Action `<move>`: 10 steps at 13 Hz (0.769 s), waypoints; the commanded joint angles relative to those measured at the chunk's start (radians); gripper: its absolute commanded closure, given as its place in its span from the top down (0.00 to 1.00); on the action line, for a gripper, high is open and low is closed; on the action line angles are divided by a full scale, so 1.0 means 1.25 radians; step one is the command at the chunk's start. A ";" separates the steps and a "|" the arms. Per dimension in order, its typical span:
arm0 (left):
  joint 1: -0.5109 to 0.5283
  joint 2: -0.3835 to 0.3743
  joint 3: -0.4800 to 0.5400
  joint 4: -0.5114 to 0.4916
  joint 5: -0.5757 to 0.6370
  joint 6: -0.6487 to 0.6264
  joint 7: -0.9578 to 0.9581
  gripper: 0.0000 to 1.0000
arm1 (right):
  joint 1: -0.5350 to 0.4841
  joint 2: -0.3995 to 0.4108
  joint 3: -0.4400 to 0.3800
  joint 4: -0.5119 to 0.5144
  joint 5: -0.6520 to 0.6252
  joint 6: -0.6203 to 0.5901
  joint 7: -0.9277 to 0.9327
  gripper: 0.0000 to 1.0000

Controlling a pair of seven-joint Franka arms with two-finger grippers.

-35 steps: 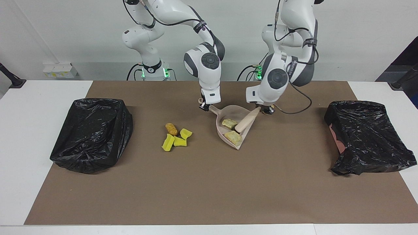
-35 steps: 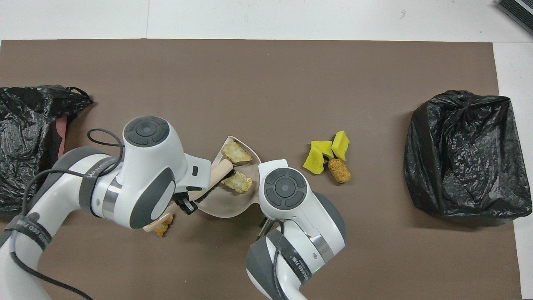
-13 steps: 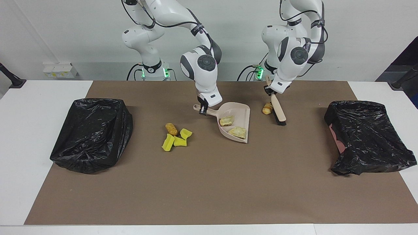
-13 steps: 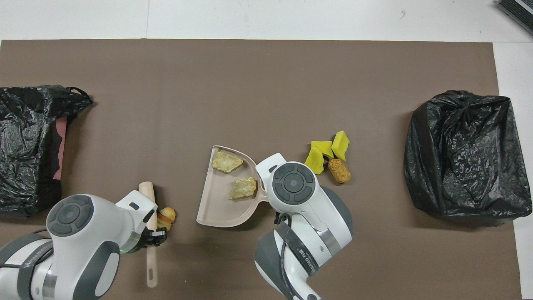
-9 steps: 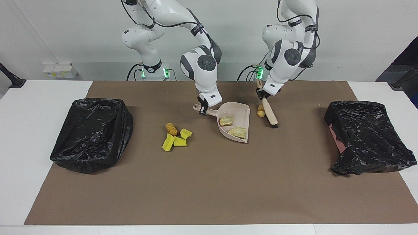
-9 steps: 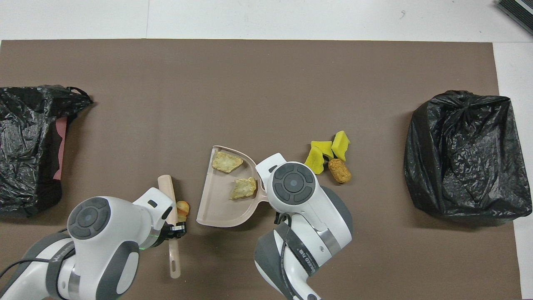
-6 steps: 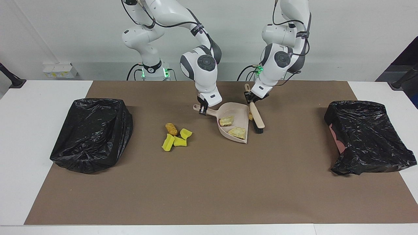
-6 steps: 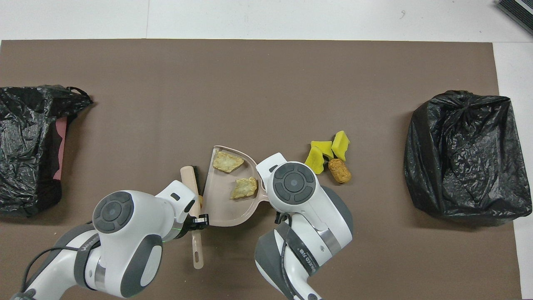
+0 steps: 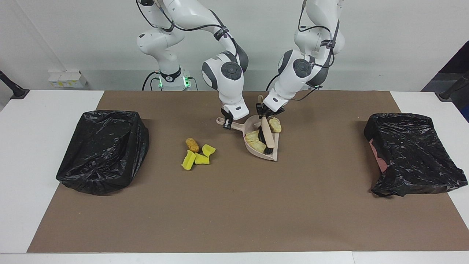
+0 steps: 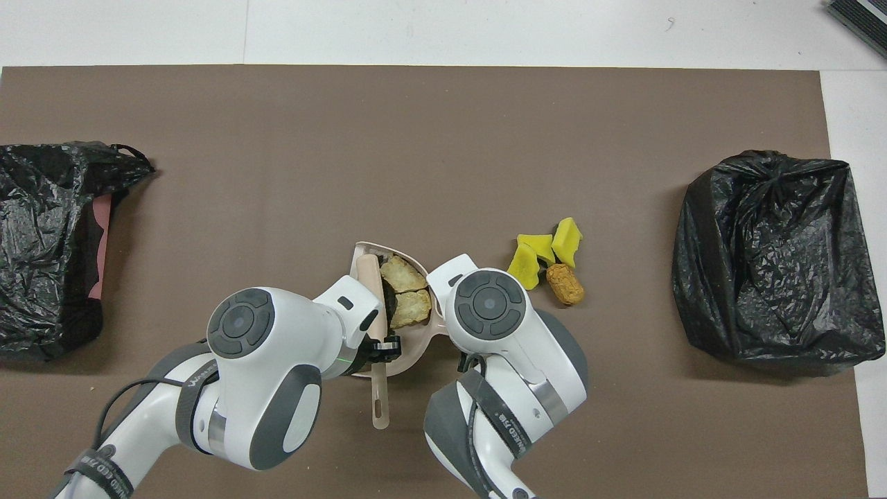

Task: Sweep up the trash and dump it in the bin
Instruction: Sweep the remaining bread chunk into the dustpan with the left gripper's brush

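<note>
Right in the middle of the facing view, the left gripper [image 9: 263, 110] has its fingers clamped on the handle of the brush [image 9: 267, 135], and the brush head sits down inside the beige dustpan [image 9: 275, 156]. The right gripper [image 9: 228, 123] is just beside it, fingers closed on the dustpan handle [image 9: 234, 125], pan resting on the brown mat [image 9: 234, 205] that covers the worktop [image 9: 36, 154].

Trash so far: two pale bread-like chunks [image 10: 405, 291] are packed in the pan on the handle side of the brush bristles, touching each other. A third bread-like chunk [image 9: 275, 124] shows at the pan's upper edge in the facing view, on the left arm's side of the brush; whether it is fully inside the pan I can't say. In the overhead view the left arm hides that one.

The rest is loose on the mat, a bit toward the right arm's end from the pan: three yellow sponge pieces [image 9: 198, 157] bunched together, with the orange-brown nugget [image 9: 192, 145] touching the bunch on the side nearer the robots.

Two bins with black bags sit at the frame edges: one bin [image 9: 102, 150] at mid-left of the facing view, the other bin [image 9: 414, 154] at mid-right.
</note>
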 commanded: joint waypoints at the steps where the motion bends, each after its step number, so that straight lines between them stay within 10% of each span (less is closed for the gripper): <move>1: 0.035 -0.004 0.016 0.064 -0.017 -0.068 0.010 0.00 | -0.006 -0.007 0.004 -0.017 -0.014 0.011 -0.007 0.00; 10: 0.178 -0.028 0.019 0.073 0.144 -0.132 0.017 0.00 | -0.028 -0.036 -0.001 0.000 -0.014 -0.031 0.004 0.00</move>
